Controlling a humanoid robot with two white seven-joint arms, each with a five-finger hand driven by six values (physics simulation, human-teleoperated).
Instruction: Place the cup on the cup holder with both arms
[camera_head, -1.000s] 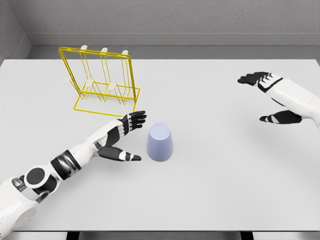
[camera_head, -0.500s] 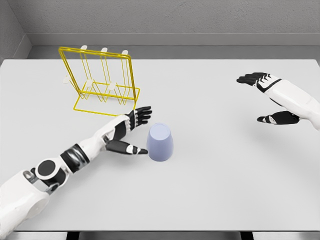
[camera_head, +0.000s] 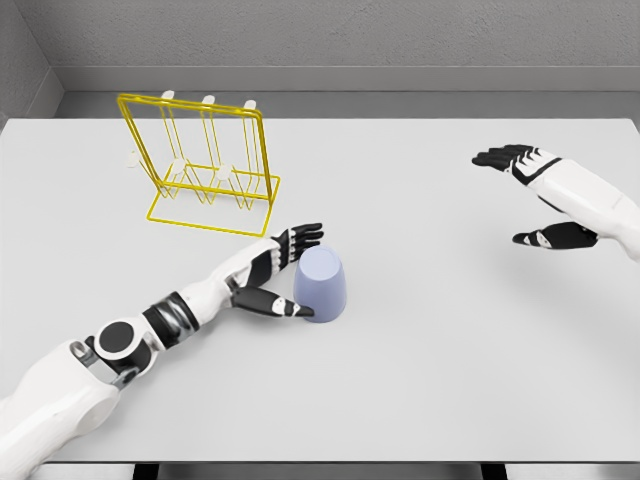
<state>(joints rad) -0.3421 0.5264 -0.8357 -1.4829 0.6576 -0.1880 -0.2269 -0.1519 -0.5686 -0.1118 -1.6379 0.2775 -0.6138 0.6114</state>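
Note:
A pale lavender cup (camera_head: 322, 284) stands upside down on the white table (camera_head: 430, 340), near its middle. My left hand (camera_head: 287, 270) is open right against the cup's left side, fingers spread behind its top and thumb at its base. Whether it touches the cup I cannot tell. The yellow wire cup holder (camera_head: 205, 165) with white pegs stands at the back left, apart from the cup. My right hand (camera_head: 530, 195) hovers open at the far right, well away from the cup.
A grey wall runs behind the table's far edge. The table's front edge lies close to my left shoulder.
My left hand has slid right and forward until its fingers flank the cup. The cup and the right hand have barely moved.

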